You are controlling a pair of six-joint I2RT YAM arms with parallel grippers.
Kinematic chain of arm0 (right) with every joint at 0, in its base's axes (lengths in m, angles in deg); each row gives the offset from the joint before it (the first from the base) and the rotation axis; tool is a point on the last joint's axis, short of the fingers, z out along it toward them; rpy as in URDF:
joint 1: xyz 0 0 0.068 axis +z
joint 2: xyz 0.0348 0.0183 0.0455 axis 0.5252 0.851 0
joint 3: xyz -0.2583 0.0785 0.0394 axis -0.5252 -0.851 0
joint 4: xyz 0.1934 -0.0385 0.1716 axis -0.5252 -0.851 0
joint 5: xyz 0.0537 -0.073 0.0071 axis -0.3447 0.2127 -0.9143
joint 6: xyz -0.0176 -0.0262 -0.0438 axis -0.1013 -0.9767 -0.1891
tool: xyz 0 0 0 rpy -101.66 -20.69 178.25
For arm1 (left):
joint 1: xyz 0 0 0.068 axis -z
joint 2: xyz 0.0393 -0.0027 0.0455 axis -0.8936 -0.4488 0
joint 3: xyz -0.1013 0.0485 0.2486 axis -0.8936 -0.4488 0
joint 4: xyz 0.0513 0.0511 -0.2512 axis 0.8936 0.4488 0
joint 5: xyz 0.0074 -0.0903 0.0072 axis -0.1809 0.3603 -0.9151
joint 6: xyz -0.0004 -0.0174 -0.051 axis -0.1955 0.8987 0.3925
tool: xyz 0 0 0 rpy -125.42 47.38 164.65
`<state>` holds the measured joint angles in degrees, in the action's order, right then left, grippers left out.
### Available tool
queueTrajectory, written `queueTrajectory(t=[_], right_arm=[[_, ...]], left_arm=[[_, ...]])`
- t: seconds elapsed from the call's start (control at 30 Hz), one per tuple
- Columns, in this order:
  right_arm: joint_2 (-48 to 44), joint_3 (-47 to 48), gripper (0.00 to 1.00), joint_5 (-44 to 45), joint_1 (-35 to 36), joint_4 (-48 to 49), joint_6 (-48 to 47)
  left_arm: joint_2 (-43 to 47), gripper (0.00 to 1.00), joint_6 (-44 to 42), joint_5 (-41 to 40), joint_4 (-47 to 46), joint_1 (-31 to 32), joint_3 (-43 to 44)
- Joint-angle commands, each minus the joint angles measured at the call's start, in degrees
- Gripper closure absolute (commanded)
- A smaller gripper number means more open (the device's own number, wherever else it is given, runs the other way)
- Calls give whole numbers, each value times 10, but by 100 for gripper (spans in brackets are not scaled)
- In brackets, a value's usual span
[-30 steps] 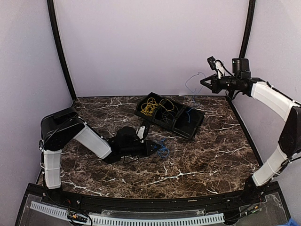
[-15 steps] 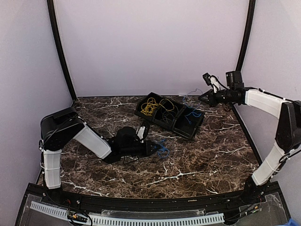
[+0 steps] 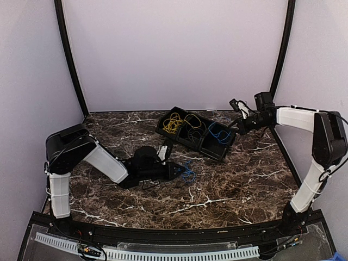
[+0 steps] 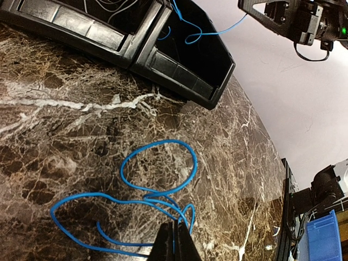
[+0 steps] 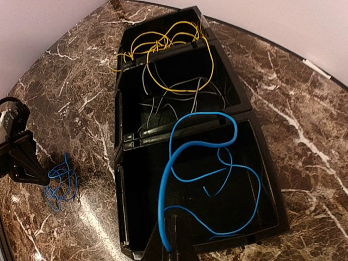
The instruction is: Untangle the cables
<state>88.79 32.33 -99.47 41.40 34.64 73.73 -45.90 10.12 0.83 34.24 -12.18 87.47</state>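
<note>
A: Right tool (image 5: 175, 235) is pinching blue cable (image 5: 206, 113); loops are hanging just below it, inside tray's (image 5: 120, 206) end compartment.
B: Lowering slowly seems wise, opening only once slack is resting inside.

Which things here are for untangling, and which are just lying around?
For the job: blue cable held by right gripper, second blue cable held by left gripper, yellow cable, grey wires, black tray.
Lying about: blue bin.

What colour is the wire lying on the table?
The wire is blue; the left wrist view shows it best.
</note>
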Motion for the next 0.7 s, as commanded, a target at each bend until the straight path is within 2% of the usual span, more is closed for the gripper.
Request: queueTrajectory(t=[0.0,0.4,0.67], right_arm=[[43,33,100,-9,-1,-37,0],[126,115,100,39,21,-103,2],[26,58,100,61,23,-85,-17]], left_arm=[[22,100,3,5,-4,1,-4],[20,100,5,10,2,1,6],[19,100,-1,11,16,1,15]])
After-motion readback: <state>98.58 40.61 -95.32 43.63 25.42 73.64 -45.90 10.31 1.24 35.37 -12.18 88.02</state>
